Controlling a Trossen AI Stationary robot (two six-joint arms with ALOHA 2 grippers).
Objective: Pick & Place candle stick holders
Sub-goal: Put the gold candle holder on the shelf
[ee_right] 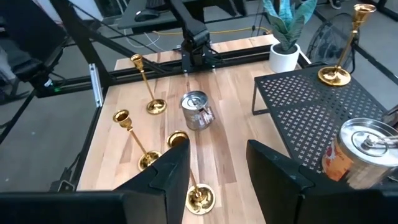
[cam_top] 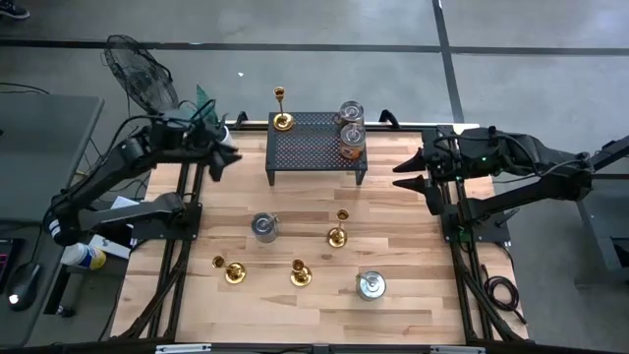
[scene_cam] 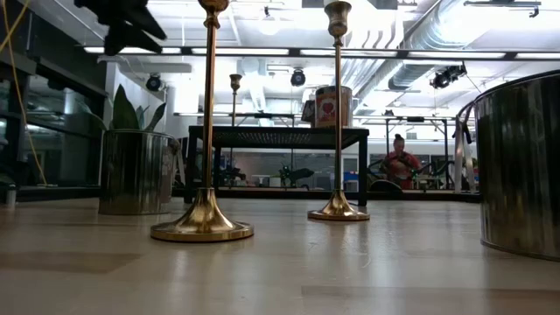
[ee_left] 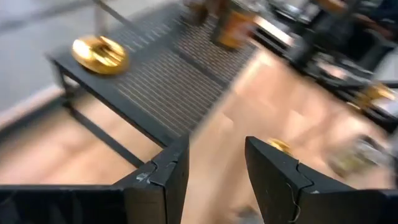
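Note:
One gold candle stick holder point(cam_top: 282, 120) stands by its round base on the far left corner of a black mesh rack point(cam_top: 316, 157); its base shows in the left wrist view point(ee_left: 99, 55). Three more holders stand upright on the wooden table: near left point(cam_top: 233, 271), near middle point(cam_top: 300, 274), and middle point(cam_top: 337, 234). They also show in the right wrist view point(ee_right: 155, 106) point(ee_right: 148, 160) point(ee_right: 200, 198). My left gripper point(cam_top: 231, 155) is open and empty, raised just left of the rack point(ee_left: 214, 168). My right gripper point(cam_top: 408, 175) is open and empty, right of the rack point(ee_right: 217, 168).
Two jars point(cam_top: 351, 133) stand on the rack's right part. One silver tin point(cam_top: 263, 227) stands mid-table and another point(cam_top: 371, 286) near the front right. A potted plant point(cam_top: 204, 98) stands at the table's far left corner, and a fan point(cam_top: 142, 74) is off that corner.

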